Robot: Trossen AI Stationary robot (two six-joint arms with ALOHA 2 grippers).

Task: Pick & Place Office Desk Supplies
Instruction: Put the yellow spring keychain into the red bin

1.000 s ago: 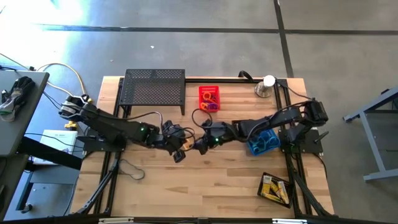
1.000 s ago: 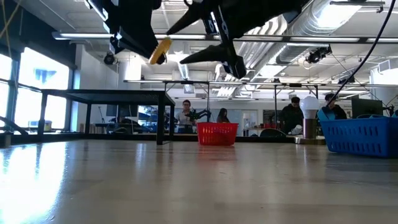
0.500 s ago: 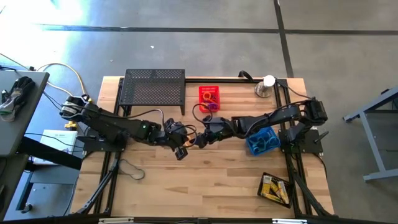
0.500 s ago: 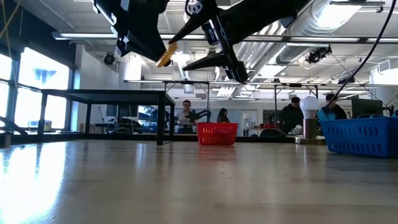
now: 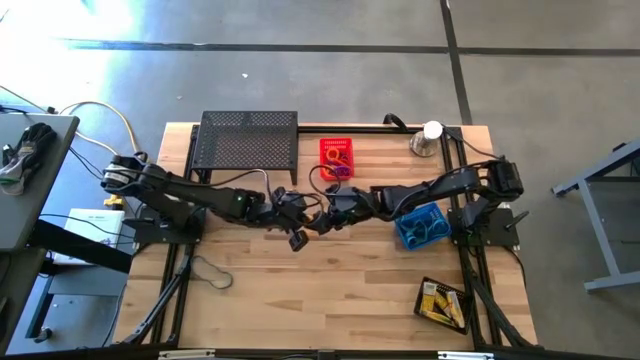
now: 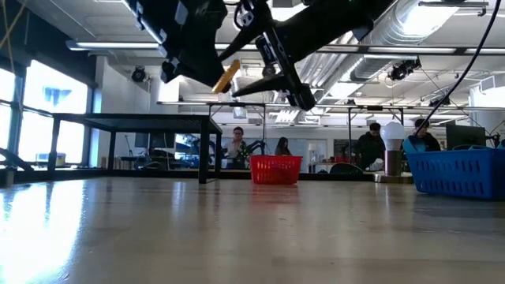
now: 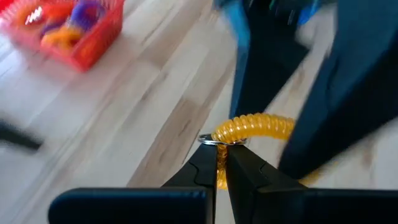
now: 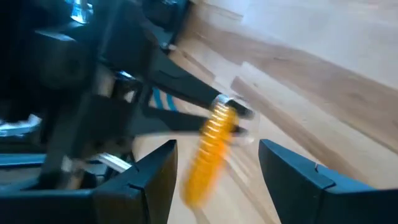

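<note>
A yellow coiled loop with a small metal ring at one end hangs in the air over the table's middle. My left gripper is shut on it and reaches in from the left. My right gripper is open and comes from the right. Its two fingers stand on either side of the coil without touching it. The red basket at the far middle holds orange and purple loops. Thin dark band loops lie flat near the left front. My left gripper pinches the coil's ring end between its two fingertips. The coil is lifted clear of the table and sticks out beyond the fingers, slanting upward in the low view.
A black mesh shelf stands at the far left, a silver dome with a white ball at the far right. A blue basket sits under my right arm. A dark tray with yellow-and-white boxes lies near the right front corner.
My left gripper has carried the yellow coil toward the table's right and a little toward the far edge, closer to my right gripper, and the coil has kept about the same slant. My right gripper has drawn slightly toward the far edge and stayed open.
</note>
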